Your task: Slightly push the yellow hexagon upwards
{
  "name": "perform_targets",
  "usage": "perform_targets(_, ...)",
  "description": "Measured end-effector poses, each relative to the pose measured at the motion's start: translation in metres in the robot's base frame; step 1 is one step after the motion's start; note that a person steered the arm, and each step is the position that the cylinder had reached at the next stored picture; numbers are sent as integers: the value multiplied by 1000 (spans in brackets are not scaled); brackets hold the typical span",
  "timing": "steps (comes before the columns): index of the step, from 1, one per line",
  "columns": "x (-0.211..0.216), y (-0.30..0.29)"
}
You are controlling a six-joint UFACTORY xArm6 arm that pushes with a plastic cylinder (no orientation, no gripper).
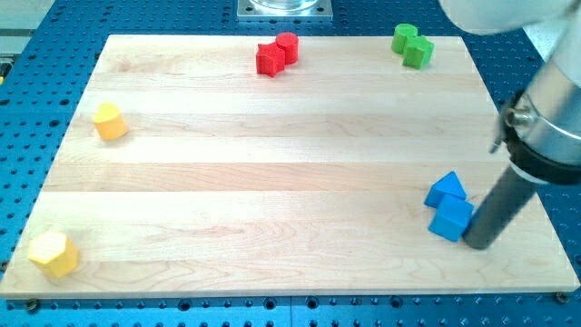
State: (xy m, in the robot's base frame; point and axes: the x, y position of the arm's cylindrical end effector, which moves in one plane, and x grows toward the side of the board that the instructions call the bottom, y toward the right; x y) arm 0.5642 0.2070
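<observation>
The yellow hexagon (54,253) lies at the view's bottom left corner of the wooden board (272,182). A second yellow block (110,121), of unclear shape, sits at the left edge higher up. My tip (477,243) is at the view's bottom right, touching the right side of the lower of two blue blocks (451,219). The tip is far to the right of the yellow hexagon.
The upper blue block (446,190) touches the lower one. Two red blocks (277,53) sit together at the top centre. Two green blocks (412,44) sit together at the top right. The board rests on a blue perforated table (27,91).
</observation>
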Motion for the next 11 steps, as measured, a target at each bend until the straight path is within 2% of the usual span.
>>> perform_targets(1, 36, -17)
perform_targets(3, 25, -45)
perform_targets(5, 55, -221)
perform_targets(6, 55, -233)
perform_targets(7, 54, -307)
perform_targets(8, 54, -407)
perform_targets(9, 54, -452)
perform_targets(10, 31, -447)
perform_targets(11, -22, -447)
